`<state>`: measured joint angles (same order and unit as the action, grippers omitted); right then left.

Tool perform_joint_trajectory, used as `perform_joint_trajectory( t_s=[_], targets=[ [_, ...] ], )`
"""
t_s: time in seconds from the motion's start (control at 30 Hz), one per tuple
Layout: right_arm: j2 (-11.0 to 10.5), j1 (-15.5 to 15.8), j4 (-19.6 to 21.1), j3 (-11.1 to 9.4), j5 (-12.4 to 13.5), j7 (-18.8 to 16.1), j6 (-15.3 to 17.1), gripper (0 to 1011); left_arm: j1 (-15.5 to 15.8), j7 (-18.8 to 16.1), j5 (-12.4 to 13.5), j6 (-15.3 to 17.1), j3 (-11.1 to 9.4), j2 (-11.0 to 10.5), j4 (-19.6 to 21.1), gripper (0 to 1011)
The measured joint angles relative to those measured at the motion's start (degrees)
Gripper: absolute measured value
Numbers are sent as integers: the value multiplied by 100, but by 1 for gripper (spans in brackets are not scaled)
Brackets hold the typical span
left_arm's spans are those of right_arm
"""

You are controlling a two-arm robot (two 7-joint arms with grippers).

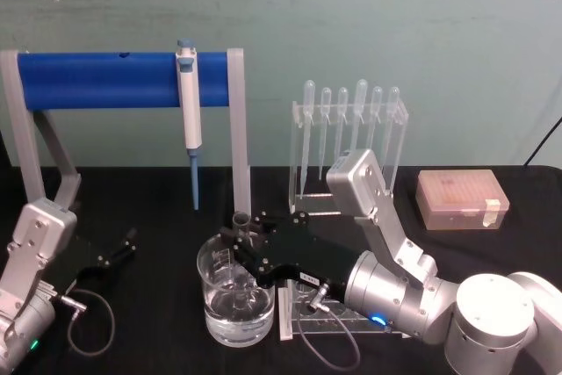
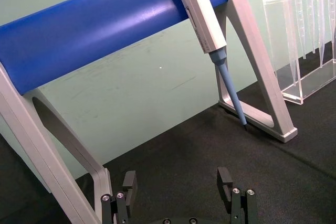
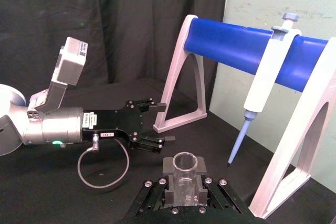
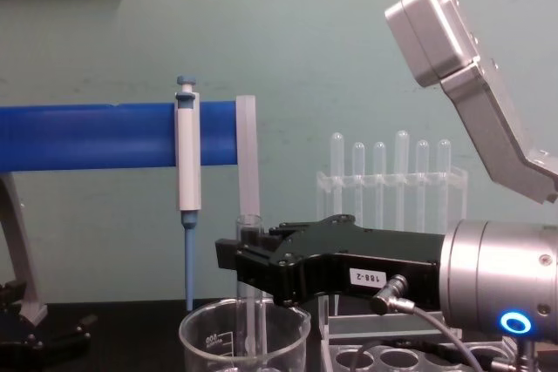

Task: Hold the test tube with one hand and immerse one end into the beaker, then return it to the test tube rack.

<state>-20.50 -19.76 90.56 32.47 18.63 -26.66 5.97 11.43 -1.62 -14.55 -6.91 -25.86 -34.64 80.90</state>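
Label on right tool (image 4: 240, 265) reads "188-2", white on the black body; a blue ring glows on its silver wrist; white graduation print on the beaker (image 4: 202, 343), figures not surely legible

Right tool pinches the test tube (image 4: 250, 234) just under its open rim, a finger pressed on each side; tube stands upright, rim a little above the fingers, lower end down inside the beaker below its rim; clear liquid lies in the beaker bottom in the head view; cannot tell whether the rounded end reaches it

Beaker stands on the black bench (image 1: 158, 208) near the front, just left of the test tube rack (image 4: 392, 359); the rack lies under the right arm, round holes showing

Left tool (image 1: 123, 248) hovers low over the bench at far left, fingers spread, holding nothing, well apart from the beaker

Behind the beaker: blue-bar stand (image 1: 114, 79) with a white-and-blue pipettor (image 1: 188, 94) hung on it, tip pointing down; to the right a clear pipette rack (image 1: 399, 133) holding bulb-topped pipettes; farther right a pinkish tip box (image 1: 461, 201); nothing touches the tube but the fingers
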Motion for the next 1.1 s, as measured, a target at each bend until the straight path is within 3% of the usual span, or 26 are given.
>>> perform_joint_trajectory(
  t_s=[1.1],
  targets=[
    [0, 0, 0, -1, -1, 0, 0, 226, 0, 0, 0, 0, 0, 0, 0, 1000]
  ],
)
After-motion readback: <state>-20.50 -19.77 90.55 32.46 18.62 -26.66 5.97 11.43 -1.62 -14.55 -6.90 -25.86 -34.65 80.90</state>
